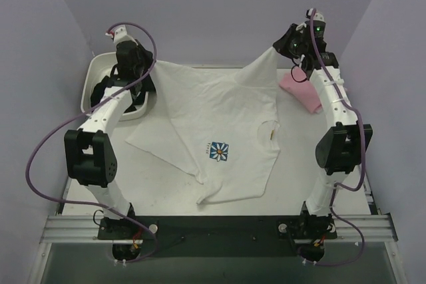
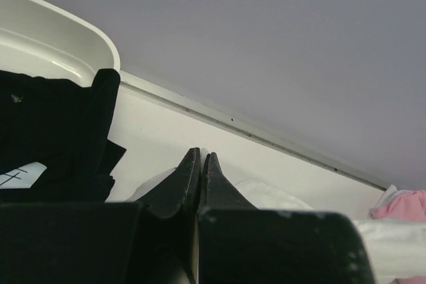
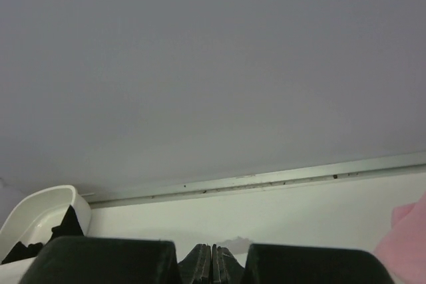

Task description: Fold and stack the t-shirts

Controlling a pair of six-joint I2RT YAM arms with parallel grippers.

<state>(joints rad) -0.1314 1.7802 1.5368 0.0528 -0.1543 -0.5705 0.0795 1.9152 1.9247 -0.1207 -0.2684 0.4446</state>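
Top: white tee (image 1: 219,118) lay print-up mid-surface (image 1: 293,171). Its far corners were pinched by the left end effector (image 1: 148,70) at 10 o'clock and the right end effector (image 1: 281,48) at 1. Pink tee (image 1: 298,88) sat at 2.
Left wrist: fingers (image 2: 183,181) pressed together, white cloth below.
Right wrist: same.
Soft, light, droopy; grip a hem corner and a shoulder.

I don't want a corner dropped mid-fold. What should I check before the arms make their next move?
1. Is the left gripper shut on a far corner of the white t-shirt? ok.
2. Is the right gripper shut on the other far corner? ok.
3. Is the far edge straight between them? not ok, it dips.
4. Does the near part lie flat? not ok, creased and folded.
5. Is the pink t-shirt clear of the white one? cannot tell; the right arm partly covers it.
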